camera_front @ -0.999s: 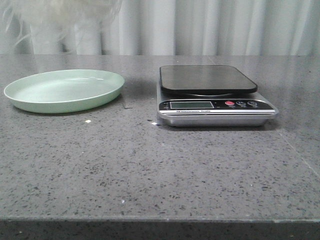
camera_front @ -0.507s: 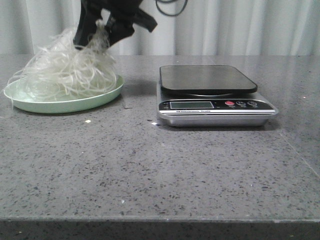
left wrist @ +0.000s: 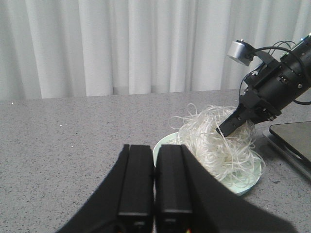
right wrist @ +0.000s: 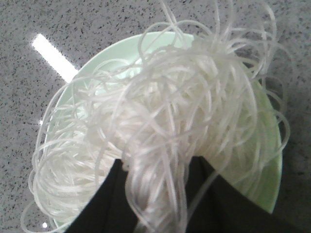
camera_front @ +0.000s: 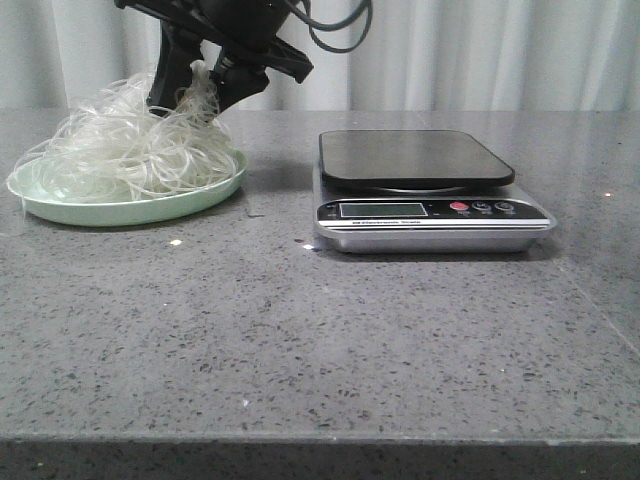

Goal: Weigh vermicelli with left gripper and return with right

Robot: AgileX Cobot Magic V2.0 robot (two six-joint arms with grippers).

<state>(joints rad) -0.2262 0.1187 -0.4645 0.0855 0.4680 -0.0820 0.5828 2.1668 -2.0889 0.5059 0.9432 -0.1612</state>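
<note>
Basically, near edge of worktop (camera_front: 300, 340) is bare grey stone w/ a few pale crumbs. Mid-depth, 3 o'clock side: scale (camera_front: 430, 190), dark platter bare, nothing on it. At 9 o'clock of scale, well apart: pale green plate (camera_front: 60, 207) w/ vermicelli (camera_front: 130, 150) heaped on it, some strands hanging over rim.

Change: 1 s ago plate was bare and noodles were only a blur at the top of the front view; half a sec ago the tangle was touching down w/ the arm; now it has settled lower and wider on the plate. Means weighing looks done and return leg nearly done, only release + retract left, imo.

Right claw (camera_front: 205, 85) over far side of plate, clamped on a tuft of vermicelli that runs up between the fingers.

Views: right wrist cam shows a strand bundle pinched between dark fingers (right wrist: 112, 194), and plate (right wrist: 269, 179) under the pile; front view can't confirm the pinch that clearly. Left wrist cam shows left claw (left wrist: 154, 187) pressed together, holding nothing, parked short of the plate (left wrist: 163, 145), and right arm from the side. Left claw absent from front view.
</note>
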